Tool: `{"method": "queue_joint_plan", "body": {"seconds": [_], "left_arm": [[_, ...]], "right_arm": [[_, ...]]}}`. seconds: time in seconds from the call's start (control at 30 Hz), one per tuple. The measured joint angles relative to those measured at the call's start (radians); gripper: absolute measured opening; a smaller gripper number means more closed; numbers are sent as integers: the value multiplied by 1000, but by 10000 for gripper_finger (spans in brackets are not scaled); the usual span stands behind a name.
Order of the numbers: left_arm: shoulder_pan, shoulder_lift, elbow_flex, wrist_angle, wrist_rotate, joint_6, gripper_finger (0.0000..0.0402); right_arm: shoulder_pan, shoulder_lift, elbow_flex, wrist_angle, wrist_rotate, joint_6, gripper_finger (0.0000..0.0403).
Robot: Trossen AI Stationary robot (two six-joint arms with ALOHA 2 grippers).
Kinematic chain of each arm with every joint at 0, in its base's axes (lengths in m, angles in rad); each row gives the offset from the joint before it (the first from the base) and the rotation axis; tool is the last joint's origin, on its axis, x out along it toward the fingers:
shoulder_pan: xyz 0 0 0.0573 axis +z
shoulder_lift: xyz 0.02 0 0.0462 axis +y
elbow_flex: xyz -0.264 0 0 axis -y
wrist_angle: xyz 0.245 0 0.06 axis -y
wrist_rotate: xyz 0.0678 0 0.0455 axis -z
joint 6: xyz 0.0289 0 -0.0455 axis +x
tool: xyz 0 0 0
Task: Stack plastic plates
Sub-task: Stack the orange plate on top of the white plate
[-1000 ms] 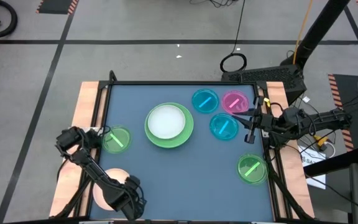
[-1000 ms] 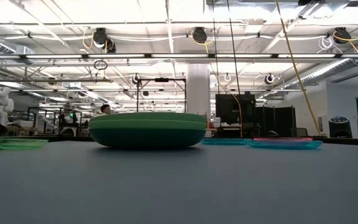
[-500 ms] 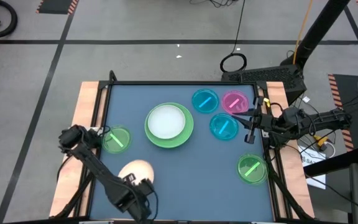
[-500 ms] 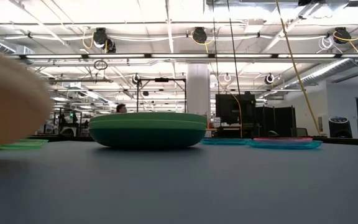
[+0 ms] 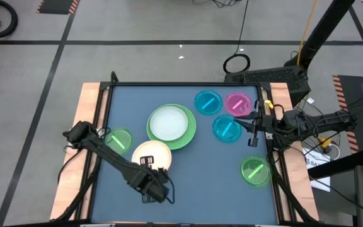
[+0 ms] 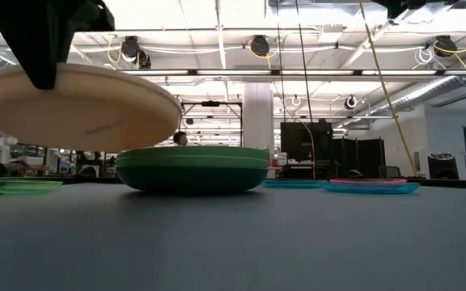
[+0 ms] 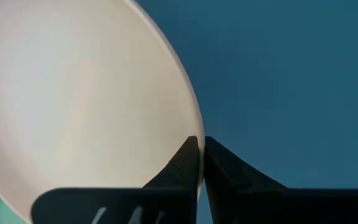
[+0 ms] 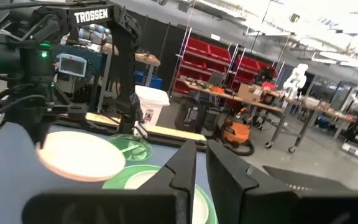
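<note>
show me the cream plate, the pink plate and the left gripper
cream plate (image 5: 150, 153), high view, its centre
pink plate (image 5: 237, 103), high view, its centre
left gripper (image 7: 199, 152), left wrist view, between the fingertips at the cream plate's rim

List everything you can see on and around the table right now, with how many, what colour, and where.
Cream plate: 1, cream, held above the table in the left gripper, beside the green stack.
Big green plate: 1, green, table centre, bottom of the stack.
White plate: 1, white, resting in the big green plate.
Small blue plates: 2, translucent blue, one at the far right, one nearer.
Pink plate: 1, pink, far right corner.
Small green plates: 2, green with a stripe, one at the left edge, one near right.
Table: 1, blue-grey top.
Left gripper: shut on the cream plate's rim.
Right gripper: waiting at the right edge.
</note>
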Motion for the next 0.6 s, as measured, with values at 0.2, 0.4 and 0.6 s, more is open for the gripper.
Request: {"method": "queue_joint_plan", "body": {"seconds": [0.2,0.4,0.6], "left_arm": [[55,0,0,-61,-25,154,14],[95,0,0,-62,-24,293,14],[175,0,0,-79,-83,453,14]], "right_arm": [[0,1,0,-62,0,72,31],[0,1,0,-96,0,128,31],[0,1,0,-111,0,154,31]]}}
